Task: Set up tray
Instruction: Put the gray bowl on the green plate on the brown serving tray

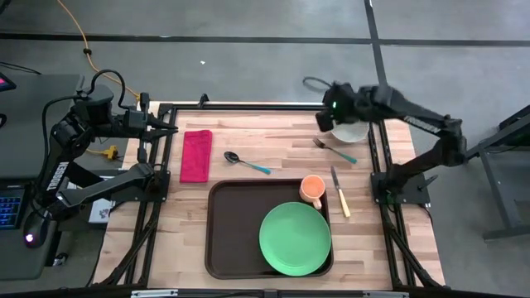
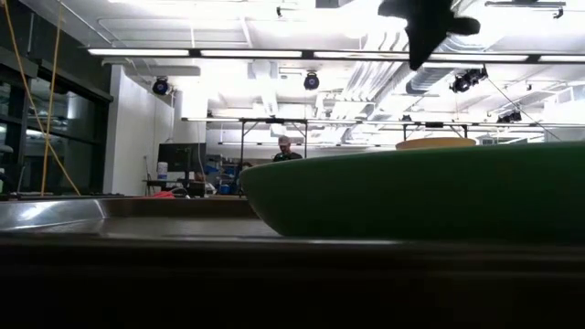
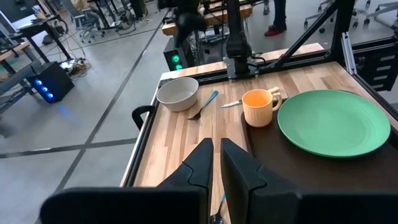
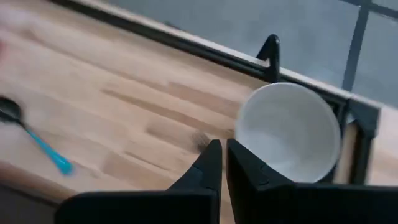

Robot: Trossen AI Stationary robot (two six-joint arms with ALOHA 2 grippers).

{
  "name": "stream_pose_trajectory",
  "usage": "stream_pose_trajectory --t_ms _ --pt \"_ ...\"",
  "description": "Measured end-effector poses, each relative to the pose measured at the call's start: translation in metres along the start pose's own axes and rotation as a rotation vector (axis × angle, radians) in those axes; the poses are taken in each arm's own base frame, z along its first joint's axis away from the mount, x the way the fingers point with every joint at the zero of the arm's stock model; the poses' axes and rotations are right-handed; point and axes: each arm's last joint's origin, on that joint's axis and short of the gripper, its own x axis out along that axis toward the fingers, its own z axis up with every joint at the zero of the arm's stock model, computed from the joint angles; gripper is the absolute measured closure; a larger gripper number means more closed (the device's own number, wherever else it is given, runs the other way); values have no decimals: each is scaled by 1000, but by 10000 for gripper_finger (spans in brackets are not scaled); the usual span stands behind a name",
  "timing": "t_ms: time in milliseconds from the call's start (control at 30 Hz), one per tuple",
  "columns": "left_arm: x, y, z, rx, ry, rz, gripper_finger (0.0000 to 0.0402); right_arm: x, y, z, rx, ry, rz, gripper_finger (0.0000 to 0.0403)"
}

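The desk (image 1: 248, 145) carries the brown tray (image 1: 228, 228) at its near middle, holding a green plate (image 1: 295, 238) and an orange mug (image 1: 312, 189) at the tray's far right corner. A white bowl (image 1: 352, 132), empty, sits at the far right. Over it hangs the right claw (image 1: 325, 121), fingers pressed together, gripping nothing. The left claw (image 1: 171, 129) waits at the far left, nearly closed, empty

Tableware spread across the butcher-block wooden table (image 1: 273, 141) I work from afar.
I see a folded red cloth napkin (image 1: 196, 155), a teal-handled spoon (image 1: 246, 162), a fork (image 1: 334, 150), a white bowl (image 1: 351, 132), a yellow-handled knife (image 1: 340, 192), an orange mug (image 1: 312, 190) and a round green plate (image 1: 295, 238).
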Motion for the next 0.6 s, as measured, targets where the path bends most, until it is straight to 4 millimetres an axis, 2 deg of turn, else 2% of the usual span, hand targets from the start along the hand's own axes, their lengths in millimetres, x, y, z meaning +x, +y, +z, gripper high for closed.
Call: stream_pose_trajectory --t_ms 167,367,500,600 --pt "0 0 0 -3 0 0 339 20 -25 20 -179 119 55 402" --pt "0 0 0 -2 -2 1 339 47 -34 31 -424 230 91 402" --pt "0 0 0 -24 -2 1 339 72 -36 35 -476 328 3 403" --pt "0 0 0 -36 -2 1 339 90 -39 37 -425 396 -67 403"
